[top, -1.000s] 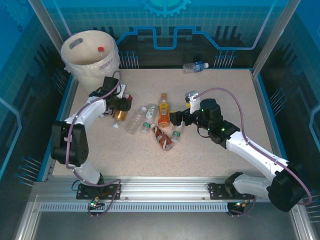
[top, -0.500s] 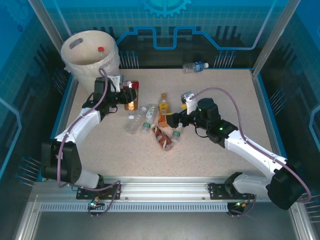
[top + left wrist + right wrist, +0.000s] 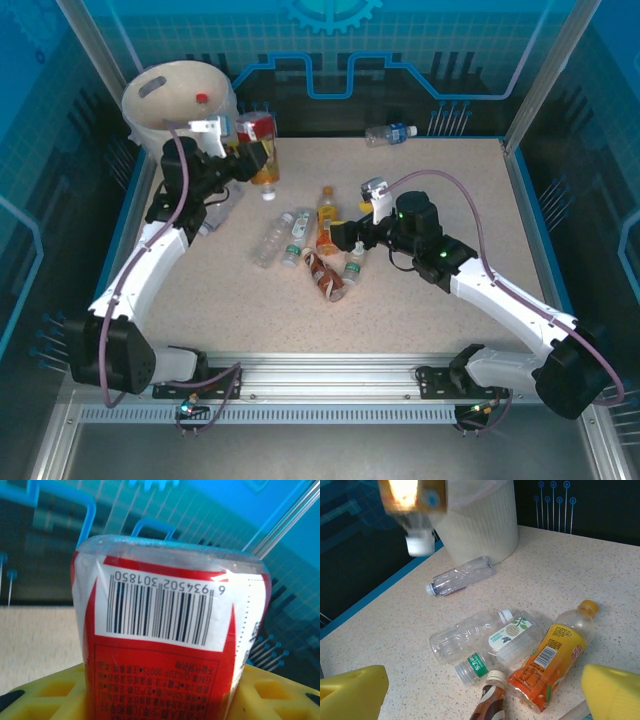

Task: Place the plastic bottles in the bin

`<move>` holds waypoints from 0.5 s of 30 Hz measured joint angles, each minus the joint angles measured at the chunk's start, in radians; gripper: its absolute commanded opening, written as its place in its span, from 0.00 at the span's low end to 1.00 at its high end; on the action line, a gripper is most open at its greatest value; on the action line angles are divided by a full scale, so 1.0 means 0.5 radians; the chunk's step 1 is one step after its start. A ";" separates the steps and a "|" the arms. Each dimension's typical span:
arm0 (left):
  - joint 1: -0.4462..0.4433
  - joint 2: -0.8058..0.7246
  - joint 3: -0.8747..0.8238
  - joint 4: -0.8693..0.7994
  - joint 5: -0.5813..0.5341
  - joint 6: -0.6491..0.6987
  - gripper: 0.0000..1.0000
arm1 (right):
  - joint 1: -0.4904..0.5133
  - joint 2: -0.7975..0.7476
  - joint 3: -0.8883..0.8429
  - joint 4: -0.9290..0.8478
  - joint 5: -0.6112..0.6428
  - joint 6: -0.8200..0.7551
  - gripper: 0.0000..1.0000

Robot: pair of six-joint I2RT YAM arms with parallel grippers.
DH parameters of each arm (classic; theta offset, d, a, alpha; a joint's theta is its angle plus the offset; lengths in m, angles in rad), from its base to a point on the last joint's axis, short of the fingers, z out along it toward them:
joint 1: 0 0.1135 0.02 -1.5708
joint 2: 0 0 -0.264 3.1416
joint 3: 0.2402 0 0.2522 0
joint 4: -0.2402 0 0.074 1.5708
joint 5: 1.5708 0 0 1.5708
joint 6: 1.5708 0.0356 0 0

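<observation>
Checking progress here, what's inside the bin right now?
Inside the bin, one red cap shows against the pale liner; whatever lies deeper is hidden by the bin's near wall.
</observation>
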 measured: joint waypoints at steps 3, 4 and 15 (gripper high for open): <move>0.000 -0.010 0.134 0.012 -0.154 0.045 0.44 | 0.000 0.000 0.000 -0.001 0.000 0.000 1.00; 0.001 -0.010 0.188 0.012 -0.244 0.069 0.44 | 0.000 -0.001 0.000 -0.001 0.000 0.000 1.00; 0.288 0.253 0.656 0.016 -0.914 0.278 0.45 | 0.000 -0.008 0.002 -0.049 0.006 0.000 1.00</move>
